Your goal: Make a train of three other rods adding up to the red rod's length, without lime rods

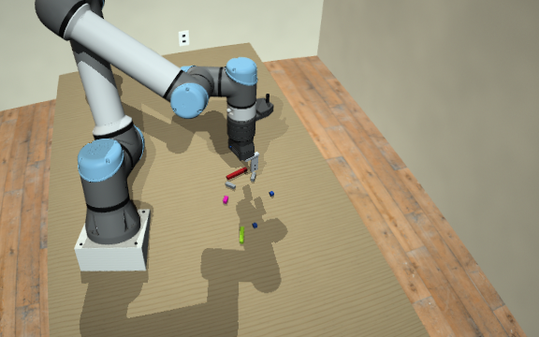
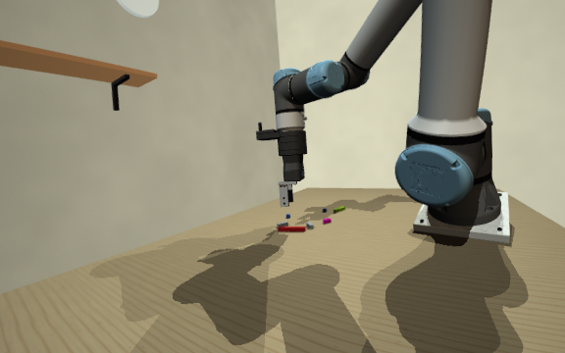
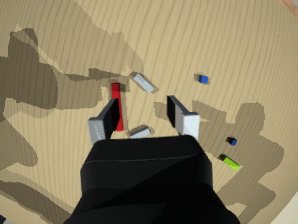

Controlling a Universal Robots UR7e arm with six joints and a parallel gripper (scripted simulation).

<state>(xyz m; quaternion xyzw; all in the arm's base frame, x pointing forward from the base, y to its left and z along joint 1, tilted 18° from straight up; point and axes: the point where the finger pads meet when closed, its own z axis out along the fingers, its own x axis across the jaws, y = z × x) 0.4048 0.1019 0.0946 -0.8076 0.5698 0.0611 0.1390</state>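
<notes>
The red rod [image 1: 236, 173] lies flat on the table. One grey rod [image 1: 253, 177] lies by its right end and a second grey rod [image 1: 230, 185] just in front of it. A magenta rod [image 1: 225, 199], two blue rods [image 1: 271, 193] [image 1: 254, 225] and a lime rod [image 1: 241, 234] lie apart, nearer the front. My gripper [image 1: 253, 161] hangs open and empty a little above the table, over the red rod's right end. In the wrist view the gripper [image 3: 143, 119] has a grey rod [image 3: 139, 132] on the table below its fingers and the red rod by its left finger.
The arm's base [image 1: 110, 243] stands at the table's left. The table's right edge meets the wooden floor [image 1: 391, 187]. A wall with a shelf [image 2: 57, 64] stands beyond the rods in the exterior view.
</notes>
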